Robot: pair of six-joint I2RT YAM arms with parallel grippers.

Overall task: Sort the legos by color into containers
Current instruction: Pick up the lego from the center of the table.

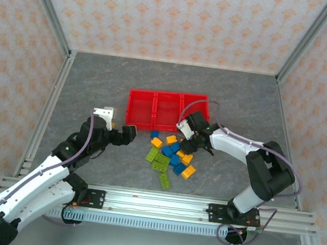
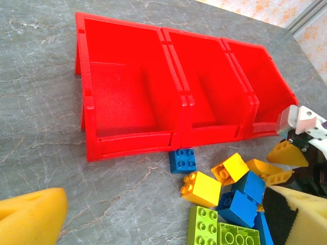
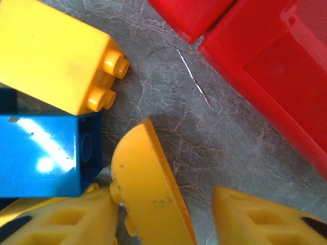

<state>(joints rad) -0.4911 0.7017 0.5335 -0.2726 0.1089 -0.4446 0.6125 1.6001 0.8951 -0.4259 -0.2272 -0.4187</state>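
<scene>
**Left hand wide by the bins, right hand in the brick heap**

On the left, my left hand [image 1: 127, 135] hung wide open off the near-left corner of the containers [image 1: 166, 111], gripping nothing. The three red bins sat in a row mid-table [image 1: 96, 84]. Just in front of them the legos [image 1: 171, 156] lay in a loose heap of blue, lime green and orange-yellow, with one blue brick [image 2: 183, 161] just beside the bins' front wall. At the heap's far right edge my right hand [image 1: 188, 142] stood partly open. A rounded orange-yellow brick [image 3: 148, 194] sat between its fingers, touching one and clear of the other.
</scene>
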